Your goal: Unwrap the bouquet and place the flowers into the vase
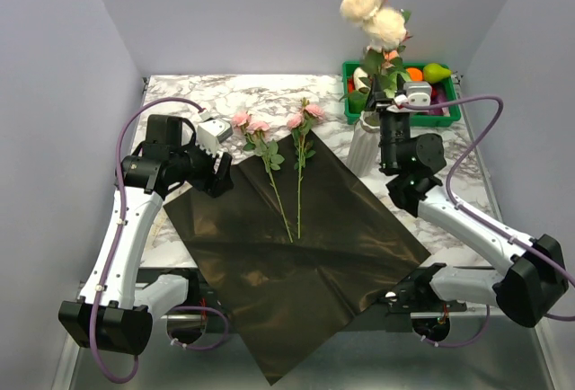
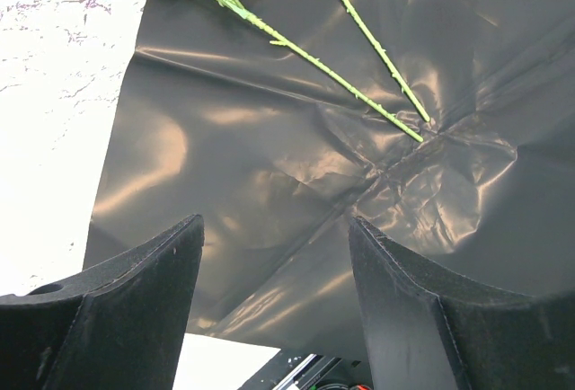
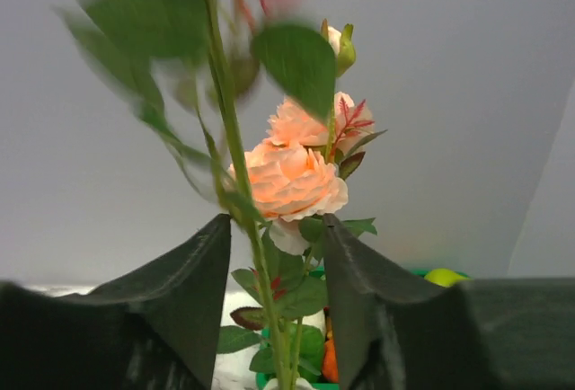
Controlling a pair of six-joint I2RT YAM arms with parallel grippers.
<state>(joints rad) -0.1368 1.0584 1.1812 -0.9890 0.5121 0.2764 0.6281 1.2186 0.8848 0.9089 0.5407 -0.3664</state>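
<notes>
The bouquet's dark brown paper (image 1: pixel 296 255) lies spread flat on the marble table (image 1: pixel 193 93). Two long-stemmed pink flowers (image 1: pixel 269 161) (image 1: pixel 301 152) rest on its far part; their green stems (image 2: pixel 359 93) show in the left wrist view. The white ribbed vase (image 1: pixel 363 146) stands beside the paper's far right edge, holding cream roses (image 1: pixel 373 13) and a peach rose (image 3: pixel 292 179). My right gripper (image 1: pixel 388 101) (image 3: pixel 277 221) is just above the vase, open, with a blurred green stem (image 3: pixel 235 156) passing between its fingers. Over the paper's left edge hovers my left gripper (image 1: pixel 218 177) (image 2: pixel 276 221), open and empty.
A green crate (image 1: pixel 447 113) of fruit and vegetables sits right behind the vase. The paper's near corner hangs over the table's front edge between the arm bases. Grey walls close in the left, right and back.
</notes>
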